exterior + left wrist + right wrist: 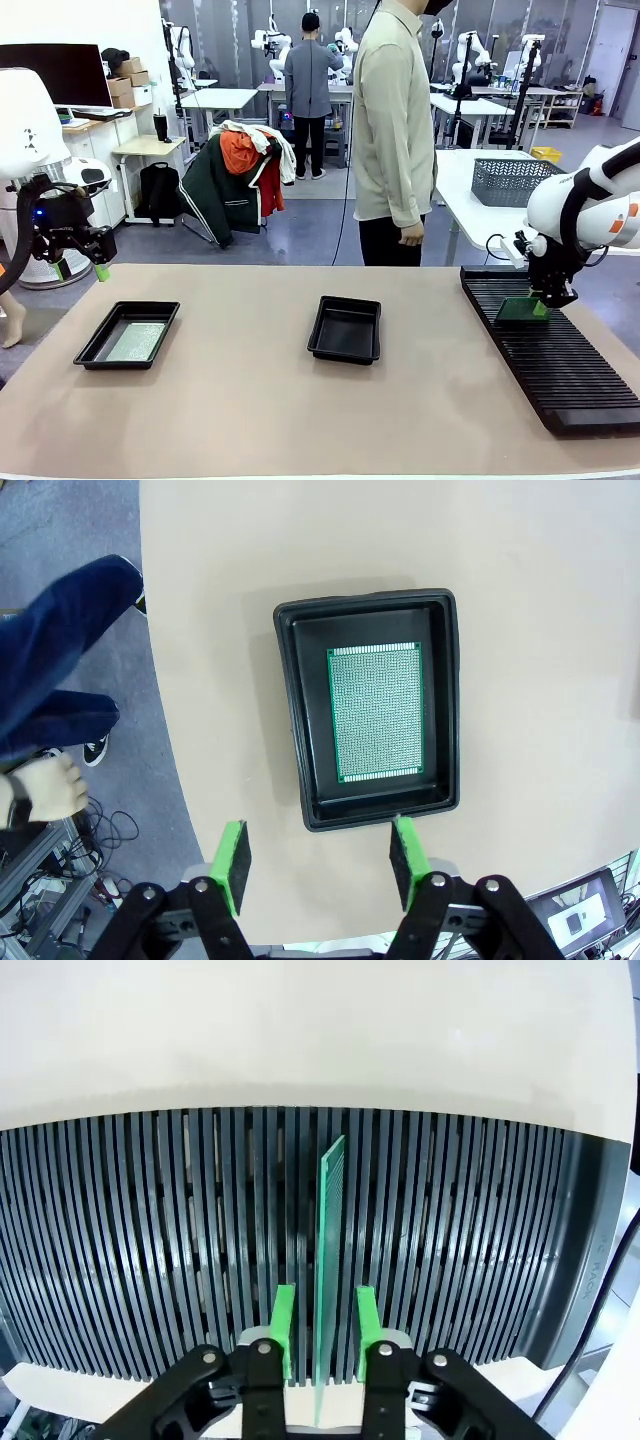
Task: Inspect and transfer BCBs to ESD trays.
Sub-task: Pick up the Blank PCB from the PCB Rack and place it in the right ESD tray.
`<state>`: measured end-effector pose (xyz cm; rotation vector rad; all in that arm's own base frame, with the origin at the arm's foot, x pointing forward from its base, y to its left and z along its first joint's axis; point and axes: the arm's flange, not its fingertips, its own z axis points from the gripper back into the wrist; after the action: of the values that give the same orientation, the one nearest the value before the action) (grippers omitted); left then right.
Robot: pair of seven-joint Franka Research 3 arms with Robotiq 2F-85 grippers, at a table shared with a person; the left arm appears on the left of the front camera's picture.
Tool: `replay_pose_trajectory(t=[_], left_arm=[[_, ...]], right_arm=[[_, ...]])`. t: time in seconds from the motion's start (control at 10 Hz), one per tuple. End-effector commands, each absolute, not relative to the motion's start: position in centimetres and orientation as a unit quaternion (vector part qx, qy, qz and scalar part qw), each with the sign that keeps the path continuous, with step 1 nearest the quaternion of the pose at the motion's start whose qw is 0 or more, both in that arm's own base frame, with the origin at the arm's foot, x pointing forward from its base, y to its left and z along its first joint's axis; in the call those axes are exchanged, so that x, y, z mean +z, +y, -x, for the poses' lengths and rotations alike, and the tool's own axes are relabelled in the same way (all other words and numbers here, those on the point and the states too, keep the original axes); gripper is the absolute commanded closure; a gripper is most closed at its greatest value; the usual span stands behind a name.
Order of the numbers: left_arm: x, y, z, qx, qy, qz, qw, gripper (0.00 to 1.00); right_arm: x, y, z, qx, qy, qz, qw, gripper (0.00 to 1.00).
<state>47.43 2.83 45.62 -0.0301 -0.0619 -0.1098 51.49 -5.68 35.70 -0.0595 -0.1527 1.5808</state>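
The right gripper point(541, 303) is down at the black slotted rack point(570, 370) on the right side of the table point(250, 410). Its wrist view shows a green circuit board point(330, 1220) standing upright on edge in 1 of the rack's slots, directly between the 2 green fingers point(284, 1320). The jaws are narrowly apart. A thin strip of rack shows on each side of the board, so the pads do not appear to touch it. From the front, this board sits near the rack's far end, just under the gripper.

The left gripper point(98, 268) hangs in the air over the table's far left corner, clear of everything. Its jaws are wide apart with nothing between them. Its wrist camera looks straight down on the left tray point(290, 710), a shallow black one. A second circuit board point(376, 712) lies flat on the tray's floor, with a margin of black all around it. From the front, this tray sits close to the table's left edge.

A second tray point(316, 330) of the same kind sits near the middle of the table, well apart from the first, its black floor bare.

A person in a pale shirt stands at the far side of the table. 1 hand point(410, 235) hangs at the side, away from the trays and the rack.
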Motion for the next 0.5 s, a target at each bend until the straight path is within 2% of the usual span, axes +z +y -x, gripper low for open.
replay_pose_trajectory(t=[0.0,0.1,0.2,0.3,0.4], left_arm=[[45.37,2.81,-47.42,-0.054,-0.034,0.016,0.998,0.25],[45.37,2.81,-47.42,-0.054,-0.034,0.016,0.998,0.25],[45.37,2.81,-47.42,-0.054,-0.034,0.016,0.998,0.25],[45.37,2.81,-47.42,-0.054,-0.034,0.016,0.998,0.25],[45.37,2.81,-47.42,-0.054,-0.034,0.016,0.998,0.25]], right_arm=[[35.89,-5.5,-51.67,0.703,-0.058,0.023,0.708,0.72],[35.91,-5.54,-51.67,0.703,-0.058,0.022,0.709,0.8],[35.94,-5.58,-51.73,0.702,-0.059,0.022,0.71,0.78],[35.93,-5.51,-51.79,0.702,-0.06,0.022,0.71,0.85],[35.9,-5.42,-51.83,0.702,-0.06,0.022,0.709,0.84]])
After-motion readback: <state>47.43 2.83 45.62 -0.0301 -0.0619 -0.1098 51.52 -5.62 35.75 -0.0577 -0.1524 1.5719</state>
